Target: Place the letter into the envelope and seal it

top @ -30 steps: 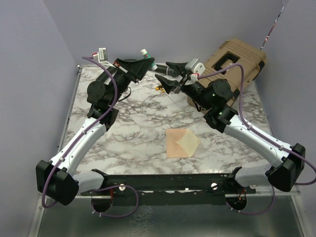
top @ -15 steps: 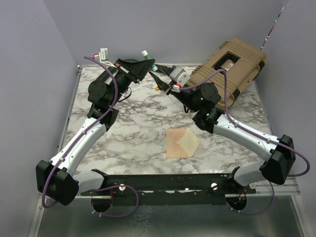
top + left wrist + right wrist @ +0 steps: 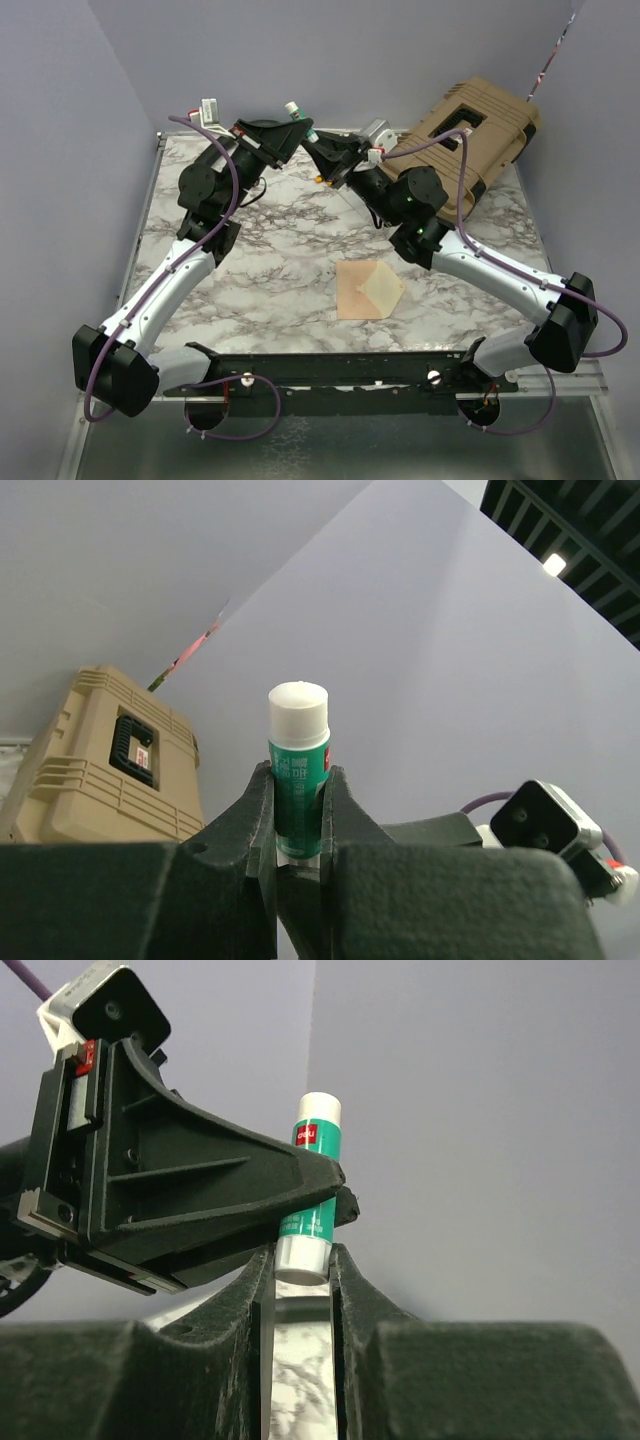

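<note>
The peach envelope [image 3: 356, 290] lies on the marble table with its pale cream flap [image 3: 386, 289] open to the right. The letter is hidden from view. Raised over the table's far side, my left gripper [image 3: 301, 127] [image 3: 298, 780] is shut on a green glue stick [image 3: 298, 735] with a white cap. My right gripper [image 3: 319, 146] [image 3: 302, 1260] meets it from the right, its fingertips closed against the glue stick's [image 3: 317, 1135] white bottom end.
A tan hard case [image 3: 470, 125] [image 3: 90, 770] sits at the far right corner, just behind the right arm. Purple walls enclose the table on three sides. A black rail [image 3: 350, 365] runs along the near edge.
My right arm swung left toward the left gripper, and its jaws narrowed onto the bottom end of the glue stick. The left arm and the envelope stayed still.
</note>
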Tool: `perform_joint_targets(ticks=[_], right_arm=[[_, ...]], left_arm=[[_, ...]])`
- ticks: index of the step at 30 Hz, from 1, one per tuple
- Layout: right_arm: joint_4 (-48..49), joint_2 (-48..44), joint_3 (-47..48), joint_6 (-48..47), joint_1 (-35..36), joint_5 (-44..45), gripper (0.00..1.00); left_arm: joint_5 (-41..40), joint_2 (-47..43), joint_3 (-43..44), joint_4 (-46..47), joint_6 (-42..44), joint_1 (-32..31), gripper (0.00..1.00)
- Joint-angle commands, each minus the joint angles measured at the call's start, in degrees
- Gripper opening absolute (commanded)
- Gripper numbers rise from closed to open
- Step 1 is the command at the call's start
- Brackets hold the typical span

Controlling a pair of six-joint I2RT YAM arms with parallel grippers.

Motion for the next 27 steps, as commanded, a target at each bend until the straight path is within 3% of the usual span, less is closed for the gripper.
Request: perform_joint_targets(ticks=[1, 9, 18, 27], right_arm=[[1.38, -2.47, 1.42, 16.33, 0.00, 1.65, 0.02], [-6.35, -7.02, -0.01, 43.18, -7.10, -9.87, 0.01], [9.28, -9.06, -11.40, 76.63, -13.77, -17.41, 0.01], [29.88, -1.38, -16.91, 105.38, -14.21, -18.50, 0.01]], left_arm=[[0.17, -1.58, -1.59, -0.36, 3.62, 0.09, 0.00], [5.21, -2.80, -2.51, 2.22, 6.28, 0.19, 0.00], [9.54, -3.60, -3.90, 6.47, 6.83, 0.33, 0.00], [10.83, -3.17, -3.70, 8.92, 5.99, 0.36, 0.00]])
